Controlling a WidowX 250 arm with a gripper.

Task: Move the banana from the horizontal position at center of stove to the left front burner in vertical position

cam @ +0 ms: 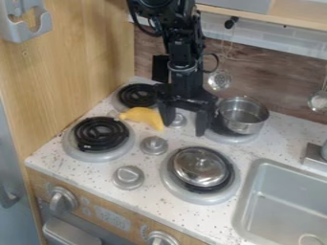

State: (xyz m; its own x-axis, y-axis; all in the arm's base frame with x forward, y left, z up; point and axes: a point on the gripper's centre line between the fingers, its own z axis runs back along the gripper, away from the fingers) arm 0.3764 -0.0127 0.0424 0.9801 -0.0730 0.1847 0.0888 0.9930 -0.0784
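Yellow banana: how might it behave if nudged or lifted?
The curved yellow banana is probably stiff, judging by its plain, toy-like shape. Pushed, it would likely swivel rather than roll, given its bend. Its surface looks smooth, so it might slip if the black gripper pinches only one end.

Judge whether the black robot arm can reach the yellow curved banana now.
Probably yes: the black two-finger gripper hangs open close beside the banana, whose body lies uncovered, though a small sideways shift seems needed.

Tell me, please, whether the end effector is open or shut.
Open: the end effector has its two fingers spread clearly apart.
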